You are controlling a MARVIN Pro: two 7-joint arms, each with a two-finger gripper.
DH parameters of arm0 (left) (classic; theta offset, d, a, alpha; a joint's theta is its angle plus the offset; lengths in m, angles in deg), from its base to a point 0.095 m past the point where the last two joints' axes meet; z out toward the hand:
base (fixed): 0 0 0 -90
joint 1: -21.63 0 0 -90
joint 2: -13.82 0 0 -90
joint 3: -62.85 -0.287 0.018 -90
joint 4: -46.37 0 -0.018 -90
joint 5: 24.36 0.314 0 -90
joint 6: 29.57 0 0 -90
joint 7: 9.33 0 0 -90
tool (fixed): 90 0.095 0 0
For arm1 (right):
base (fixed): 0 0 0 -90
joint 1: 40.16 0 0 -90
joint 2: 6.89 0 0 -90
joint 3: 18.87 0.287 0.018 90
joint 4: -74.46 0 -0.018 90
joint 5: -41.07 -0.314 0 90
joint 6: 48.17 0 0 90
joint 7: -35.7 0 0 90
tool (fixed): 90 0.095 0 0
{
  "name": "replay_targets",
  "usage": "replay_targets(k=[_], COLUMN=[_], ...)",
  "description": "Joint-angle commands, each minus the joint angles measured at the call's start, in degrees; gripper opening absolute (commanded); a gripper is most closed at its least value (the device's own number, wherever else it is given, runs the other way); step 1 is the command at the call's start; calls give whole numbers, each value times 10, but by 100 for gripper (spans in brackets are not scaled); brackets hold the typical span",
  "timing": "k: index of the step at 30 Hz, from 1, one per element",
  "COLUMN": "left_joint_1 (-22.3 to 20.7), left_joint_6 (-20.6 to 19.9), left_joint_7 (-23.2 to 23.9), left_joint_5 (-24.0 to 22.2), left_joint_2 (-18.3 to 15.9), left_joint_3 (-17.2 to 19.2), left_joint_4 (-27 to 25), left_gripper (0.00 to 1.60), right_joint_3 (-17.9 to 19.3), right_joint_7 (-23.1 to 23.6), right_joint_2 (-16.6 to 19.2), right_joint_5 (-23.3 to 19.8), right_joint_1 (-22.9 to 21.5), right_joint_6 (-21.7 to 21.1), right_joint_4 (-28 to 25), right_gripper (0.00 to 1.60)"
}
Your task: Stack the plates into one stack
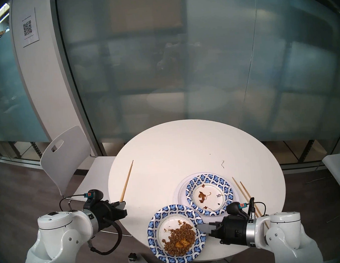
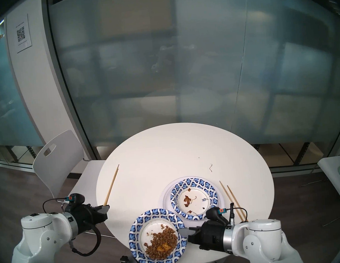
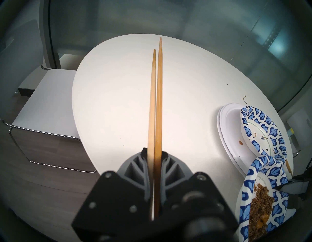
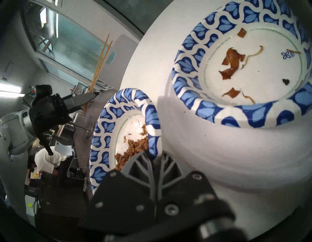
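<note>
While right tool (image 4: 156, 158) pinches food-laden plate (image 1: 154, 236), left tool (image 3: 154, 153) clamps chopsticks (image 3: 156, 101), white plates (image 3: 227, 118) mostly hidden

On the round worktop (image 2: 167, 153), the right hand (image 2: 184, 231) pinches the rim of a blue-patterned dish (image 2: 157, 238) of brown food. Just behind, another patterned dish (image 2: 194, 199) sits on white plates (image 2: 165, 199). The left hand (image 2: 106, 207) grips chopsticks (image 2: 111, 184).

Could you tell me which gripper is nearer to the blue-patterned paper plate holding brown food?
Right. The right gripper is shut on that blue-patterned paper plate at its rim; the left gripper holds wooden chopsticks at the table's far-left edge.
</note>
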Motion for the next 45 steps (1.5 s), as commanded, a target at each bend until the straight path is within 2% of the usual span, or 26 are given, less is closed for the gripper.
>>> replay_targets(k=[1,8,17,22,29,39,45], left_joint_1=[2,3,6,7,8,8,4], left_joint_6=[3,4,5,6,6,4,3], left_joint_7=[3,5,6,6,5,0,-4], left_joint_5=[0,1,6,9,13,17,18], left_joint_2=[-1,0,1,2,3,7,10], left_joint_3=[2,1,-7,-11,-13,-13,-14], left_joint_4=[-10,-10,-14,-18,-22,-25,-23], left_gripper=[0,0,0,0,0,0,0], right_joint_3=[11,43,92,127,150,139,138], right_joint_7=[-2,-17,-51,-66,-86,-110,-116], right_joint_2=[8,36,60,71,99,145,163], right_joint_5=[-54,-92,-153,-191,-238,-280,-300], right_joint_1=[-20,-12,23,30,6,-52,-72], right_joint_6=[1,1,1,1,1,1,1], right_joint_4=[-17,-47,-73,-66,-32,38,56], right_gripper=[0,0,0,0,0,0,0])
